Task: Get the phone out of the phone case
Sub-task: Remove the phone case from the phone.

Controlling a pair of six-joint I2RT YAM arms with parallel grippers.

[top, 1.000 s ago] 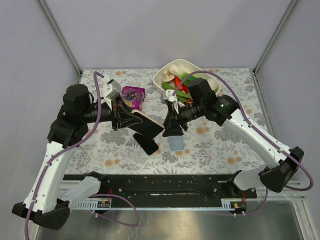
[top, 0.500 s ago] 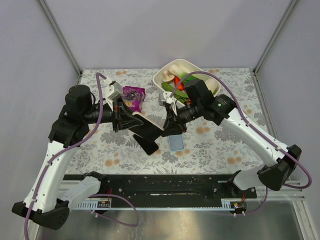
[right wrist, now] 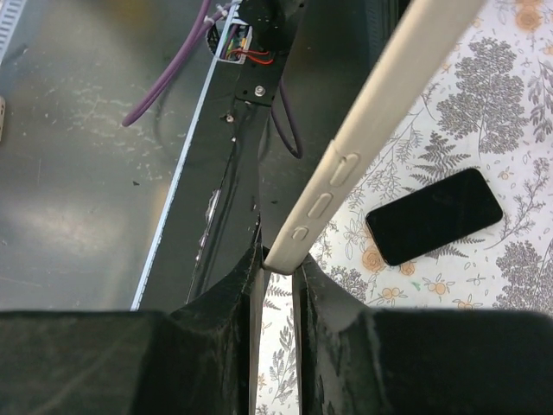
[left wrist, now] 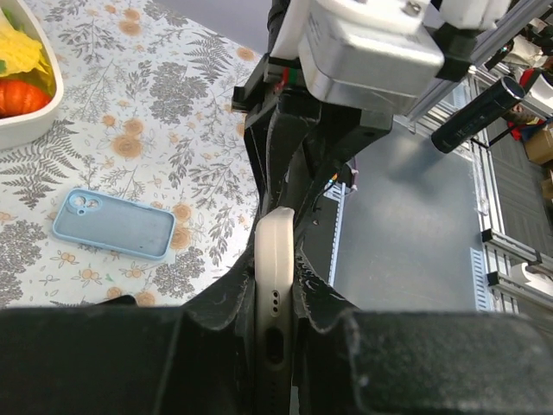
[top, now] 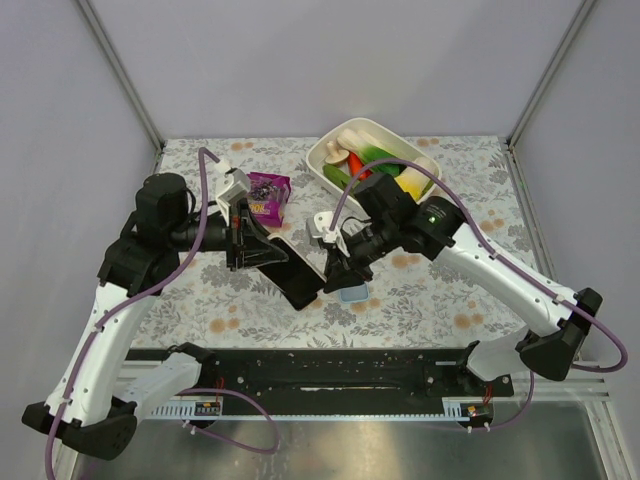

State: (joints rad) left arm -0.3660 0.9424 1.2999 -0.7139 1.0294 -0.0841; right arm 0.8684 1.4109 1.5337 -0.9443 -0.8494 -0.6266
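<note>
**Ana:** Left wrist view: what's that cream strip?

**Ben:** That's the cased phone [left wrist: 275, 238], its shell smooth and round-cornered, held off the floral tabletop [top: 450, 300]. The left end effector [left wrist: 275, 290] pinches one end and the right end effector [right wrist: 276, 259] pinches a corner. A matte blue case [left wrist: 112, 225] lies flat. The walls are plain and pale.

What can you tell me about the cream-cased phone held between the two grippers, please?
The cream-cased phone is slim, its matte, rubbery-looking case showing three side buttons and port holes at one end. It is held above the floral table: the left gripper clamps the port end, and the right gripper pinches a far-end corner.
</note>
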